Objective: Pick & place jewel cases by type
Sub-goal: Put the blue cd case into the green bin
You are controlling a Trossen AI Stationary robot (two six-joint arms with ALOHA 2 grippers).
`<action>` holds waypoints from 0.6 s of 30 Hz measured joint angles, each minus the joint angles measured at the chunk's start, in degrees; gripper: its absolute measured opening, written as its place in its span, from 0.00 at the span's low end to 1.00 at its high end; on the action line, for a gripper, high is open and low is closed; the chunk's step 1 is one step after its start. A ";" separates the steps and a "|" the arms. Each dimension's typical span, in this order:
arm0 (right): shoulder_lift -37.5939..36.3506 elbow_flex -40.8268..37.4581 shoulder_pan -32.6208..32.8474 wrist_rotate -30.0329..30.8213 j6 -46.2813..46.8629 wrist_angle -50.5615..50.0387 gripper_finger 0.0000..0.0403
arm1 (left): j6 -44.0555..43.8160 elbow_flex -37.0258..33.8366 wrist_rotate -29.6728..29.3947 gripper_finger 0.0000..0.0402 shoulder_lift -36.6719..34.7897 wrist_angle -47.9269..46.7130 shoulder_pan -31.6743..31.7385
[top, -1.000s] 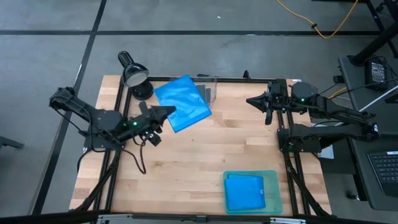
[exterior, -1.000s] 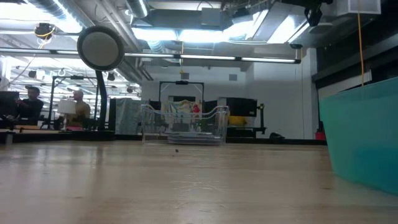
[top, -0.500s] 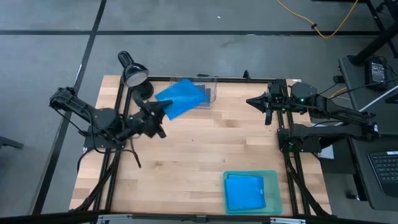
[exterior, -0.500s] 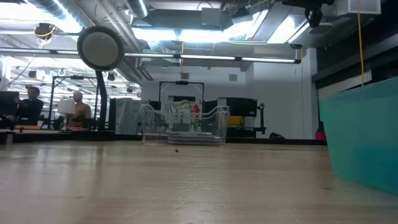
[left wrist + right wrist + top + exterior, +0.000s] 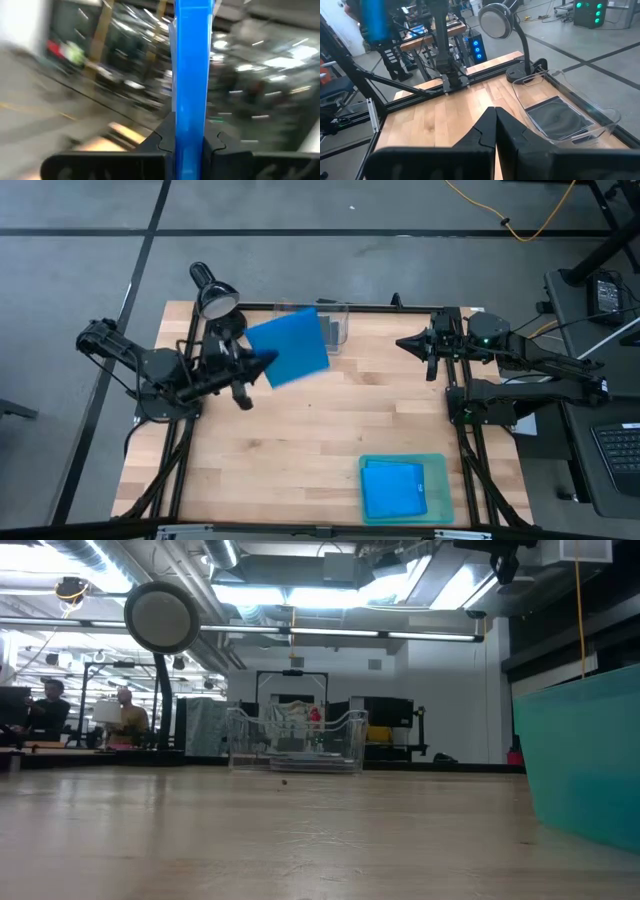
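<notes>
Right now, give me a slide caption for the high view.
Left gripper holds a blue jewel case aloft beside the clear bin; right gripper waits shut.

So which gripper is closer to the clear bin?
Left. The left gripper, holding a blue case, hangs just beside the bin; the right gripper waits farther off.

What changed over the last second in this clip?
The left gripper, shut on a blue case, pulled back slightly toward its own side and turned the case, carrying it leftward. The right gripper, the tray with its blue cases and the clear bin stayed put.
</notes>
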 joint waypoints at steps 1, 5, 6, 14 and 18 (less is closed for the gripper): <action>0.00 0.00 -0.02 -0.18 0.00 0.00 0.01 | -5.42 0.00 3.00 0.05 -0.01 -1.06 0.28; 0.00 0.00 0.00 -1.19 -0.30 0.02 0.01 | -29.28 0.00 18.30 0.05 0.23 -5.80 2.09; 0.00 0.00 0.00 -1.61 -0.57 0.02 0.01 | -33.28 -0.02 20.96 0.05 0.61 -6.35 2.50; 0.00 0.00 -0.02 -6.46 -1.64 0.17 0.02 | -36.14 -0.11 26.48 0.05 1.97 -11.51 3.46; 0.08 0.03 0.00 -8.78 -0.29 0.14 0.06 | -36.17 -0.11 28.75 0.05 1.96 -16.95 5.34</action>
